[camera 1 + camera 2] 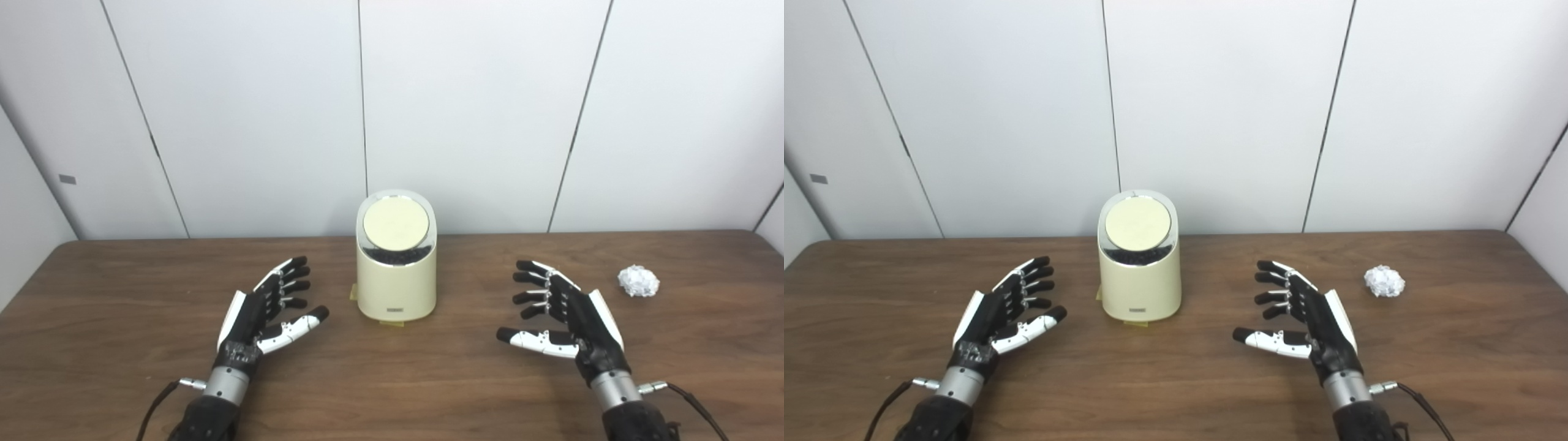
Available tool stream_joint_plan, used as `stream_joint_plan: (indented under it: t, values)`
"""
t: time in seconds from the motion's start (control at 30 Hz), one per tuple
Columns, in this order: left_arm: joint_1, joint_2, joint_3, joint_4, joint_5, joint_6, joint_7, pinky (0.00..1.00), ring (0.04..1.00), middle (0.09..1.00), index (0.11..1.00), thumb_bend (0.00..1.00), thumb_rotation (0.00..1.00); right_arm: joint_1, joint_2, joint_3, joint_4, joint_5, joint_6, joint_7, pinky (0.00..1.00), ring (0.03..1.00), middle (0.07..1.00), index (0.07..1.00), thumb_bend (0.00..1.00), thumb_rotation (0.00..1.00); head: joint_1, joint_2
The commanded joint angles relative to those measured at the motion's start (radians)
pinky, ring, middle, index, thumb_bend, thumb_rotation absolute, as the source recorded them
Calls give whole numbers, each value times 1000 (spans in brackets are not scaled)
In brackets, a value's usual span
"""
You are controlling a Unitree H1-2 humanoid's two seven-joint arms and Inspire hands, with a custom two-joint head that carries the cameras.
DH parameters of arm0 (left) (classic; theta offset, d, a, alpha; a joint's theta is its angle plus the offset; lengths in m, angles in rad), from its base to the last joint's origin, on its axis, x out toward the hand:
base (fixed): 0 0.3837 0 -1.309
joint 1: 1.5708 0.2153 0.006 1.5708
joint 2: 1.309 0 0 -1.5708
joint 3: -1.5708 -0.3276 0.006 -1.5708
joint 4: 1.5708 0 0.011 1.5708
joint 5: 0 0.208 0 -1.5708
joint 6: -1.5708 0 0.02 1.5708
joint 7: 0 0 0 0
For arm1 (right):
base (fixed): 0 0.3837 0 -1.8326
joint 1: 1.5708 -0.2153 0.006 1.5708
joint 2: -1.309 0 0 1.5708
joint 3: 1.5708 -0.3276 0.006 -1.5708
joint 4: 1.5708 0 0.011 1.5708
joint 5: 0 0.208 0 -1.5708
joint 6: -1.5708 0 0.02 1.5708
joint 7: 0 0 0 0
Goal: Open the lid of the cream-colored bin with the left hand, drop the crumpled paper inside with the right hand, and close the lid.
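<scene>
We have both hands resting just above the tabletop (392, 380), palms turned inward, and nothing has been picked up so far. Our left hand (264, 315) is released, fingers spread and empty, with the cream-colored bin (396, 278) ahead of it and off toward its thumb side; that puts it near the side from which, we judge, it can reach up to the lid (395, 223). The lid is a round disc set at a tilt facing us, seated in the bin's rim and closed. Our right hand (563, 318) is likewise released and holding nothing, fingers apart. The crumpled paper (638, 281) lies on the tabletop ahead of that hand and to its outer side, apart from it and well apart from the bin. This split suits the task: each hand sits on the side of the thing it must handle, so neither arm needs to cross the other. Opening the lid looks like the first step.
</scene>
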Motion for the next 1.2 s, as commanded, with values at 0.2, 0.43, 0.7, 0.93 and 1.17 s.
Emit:
stream_joint_plan:
  t: [0.2,0.43,0.7,0.93,1.17]
  values:
    - [-7,-4,-3,16,2,-37,6,710,796,847,898,727,240,-27,-3,-3,-29,1,-29,-8,525,645,765,782,780,125,0,0]
    - [-8,0,-3,12,4,-33,5,709,795,846,900,721,235,-28,-3,-1,-28,1,-34,-7,516,637,765,783,782,124,-1,0]
    - [-25,-19,-1,-70,23,7,31,718,790,831,883,744,340,-32,-11,-3,-14,2,-44,-5,520,638,764,784,783,137,6,-5]
    - [-80,-81,1,-210,93,130,111,761,786,805,851,755,361,-41,-14,-1,-2,-5,-48,-6,514,636,766,785,775,147,8,-9]
    - [-136,-104,-6,-230,107,182,125,754,805,820,862,768,364,-43,-14,-3,-9,4,-44,-1,499,641,772,784,764,125,6,-11]
